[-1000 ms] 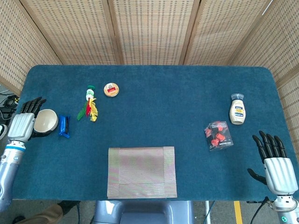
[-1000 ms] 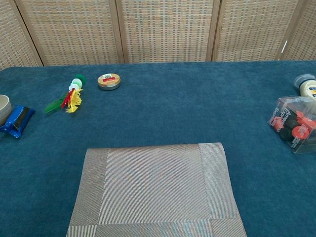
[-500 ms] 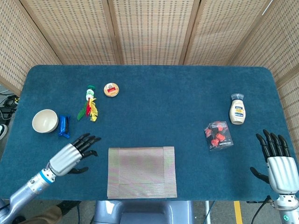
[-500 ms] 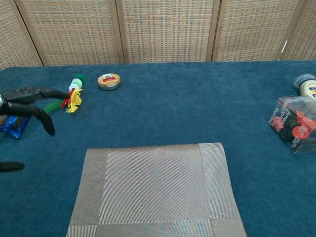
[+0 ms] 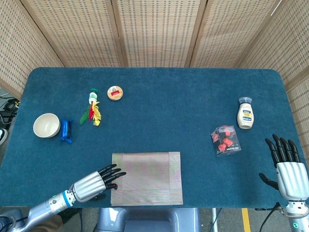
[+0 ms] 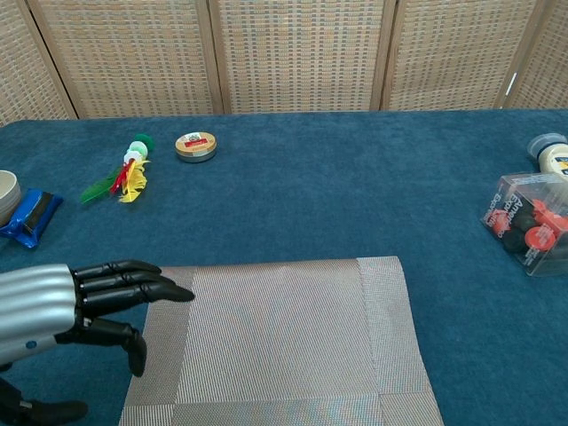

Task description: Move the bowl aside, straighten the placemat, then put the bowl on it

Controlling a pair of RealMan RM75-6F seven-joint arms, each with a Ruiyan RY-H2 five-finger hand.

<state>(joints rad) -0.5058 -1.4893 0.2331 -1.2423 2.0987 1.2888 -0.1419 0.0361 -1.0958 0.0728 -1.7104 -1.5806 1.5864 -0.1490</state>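
Sitting at the far left of the head view, one cream bowl (image 5: pixel 47 125) rests on the blue table (image 5: pixel 169 96), with a single blue wrapped bar (image 5: pixel 66 131) just beside it on its right. One grey woven placemat (image 5: pixel 147 178) lies at the lower centre of the frame, against the near table edge, well apart from the bowl. The left hand (image 5: pixel 95 183) is at the mat's left edge, holding nothing, fingers extended and slightly spread with their tips over the mat's border; in the chest view the same left hand (image 6: pixel 67 302) enters from the lower left. The right hand (image 5: pixel 287 166) is at the lower right corner, fingers straight, apart and empty. Upper left of centre lie one feathered toy (image 5: pixel 92 109) and one round tin (image 5: pixel 115 93). On the right side stand one squeeze bottle (image 5: pixel 245 113) and, below and left of it, one clear box (image 5: pixel 226 140) holding red pieces.
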